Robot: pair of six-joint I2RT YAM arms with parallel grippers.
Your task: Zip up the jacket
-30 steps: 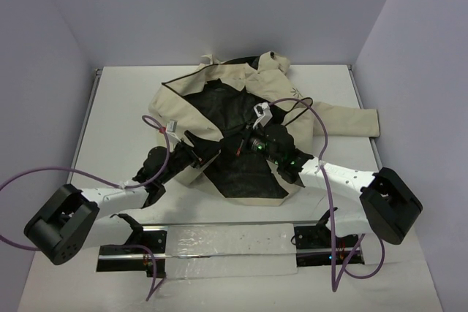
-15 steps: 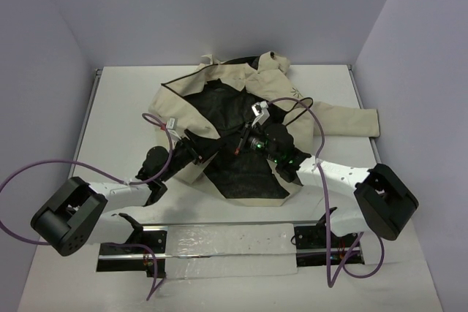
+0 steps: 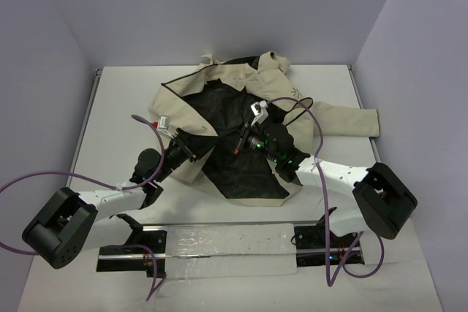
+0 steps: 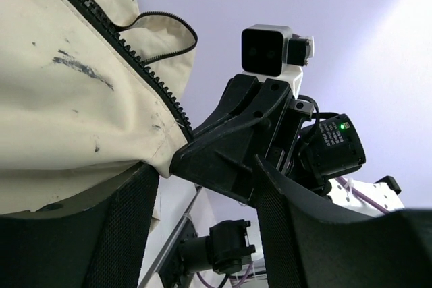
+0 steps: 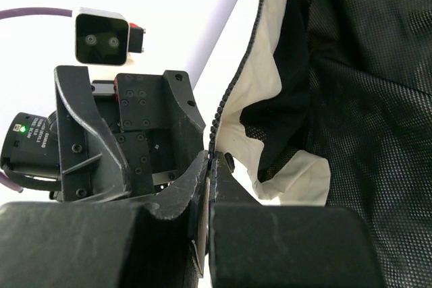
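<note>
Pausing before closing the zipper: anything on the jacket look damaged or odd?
Dark smudges streak the jacket on its cream fabric, beside the zipper teeth, seen from the left wrist. They look like dirt or scuffs; no tear visible.

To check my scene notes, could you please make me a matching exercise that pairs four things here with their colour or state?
Things:
1. beige fabric jacket
2. mesh inner lining
3. black two-finger right hand
4. black two-finger left hand

States:
a. shut on the dark zipper edge
b. black
c. fingers apart
d. lying unzipped

Pairs: 1-d, 2-b, 3-a, 4-c
</note>
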